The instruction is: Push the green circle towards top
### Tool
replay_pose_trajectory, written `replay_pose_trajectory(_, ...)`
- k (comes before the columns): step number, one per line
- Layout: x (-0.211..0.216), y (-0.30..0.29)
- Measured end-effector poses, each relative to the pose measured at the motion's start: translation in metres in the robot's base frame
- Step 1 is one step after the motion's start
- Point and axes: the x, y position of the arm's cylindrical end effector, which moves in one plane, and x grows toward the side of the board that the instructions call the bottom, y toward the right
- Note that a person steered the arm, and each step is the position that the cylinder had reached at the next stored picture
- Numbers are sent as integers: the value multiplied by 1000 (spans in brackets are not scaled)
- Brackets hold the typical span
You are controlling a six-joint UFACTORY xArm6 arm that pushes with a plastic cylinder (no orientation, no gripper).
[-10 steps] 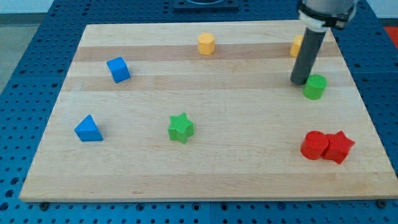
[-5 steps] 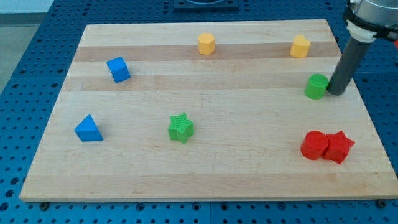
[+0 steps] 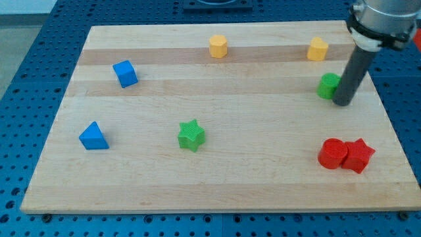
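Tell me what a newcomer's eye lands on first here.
The dark rod at the view's right, my tip pressed against the lower right of the green circle. Next, the red pair touching near the bottom right, and two yellow blocks along the top.

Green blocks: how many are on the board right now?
2. The green circle sits at the view's right, partly behind my tip; the green star lies below centre. None seems hidden.
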Motion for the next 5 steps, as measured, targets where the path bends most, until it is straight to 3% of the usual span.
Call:
replay_pose_trajectory(3,-137,-6)
replay_pose_trajectory(5,-122,12)
